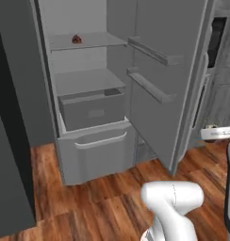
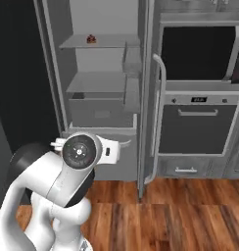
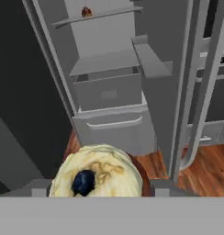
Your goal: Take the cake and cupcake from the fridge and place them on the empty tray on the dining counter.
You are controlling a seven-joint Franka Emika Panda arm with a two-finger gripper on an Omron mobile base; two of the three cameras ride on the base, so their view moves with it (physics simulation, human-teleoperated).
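Fridge (image 1: 88, 155) stands open, door swung wide toward three o'clock in the left base view, grey shelves and drawer exposed. Cake (image 1: 76, 39), dark brown with a red top, sits on the upper shelf at about eleven o'clock in that view; it appears again on the same shelf at twelve o'clock in the right base view (image 2: 91, 38) and at the top edge of the hand view (image 3: 86, 12). Cupcake (image 3: 96, 173), cream-topped with a dark spot near its centre, sits at six o'clock in the hand view, lodged between the gripper (image 3: 97, 189) fingers, which are closed against its sides; the claw is grasping the cupcake, well clear of the fridge and above the wooden floor (image 1: 112, 197). Oven (image 2: 197, 117), black-fronted, stands just beside the fridge door at three o'clock in the right base view.
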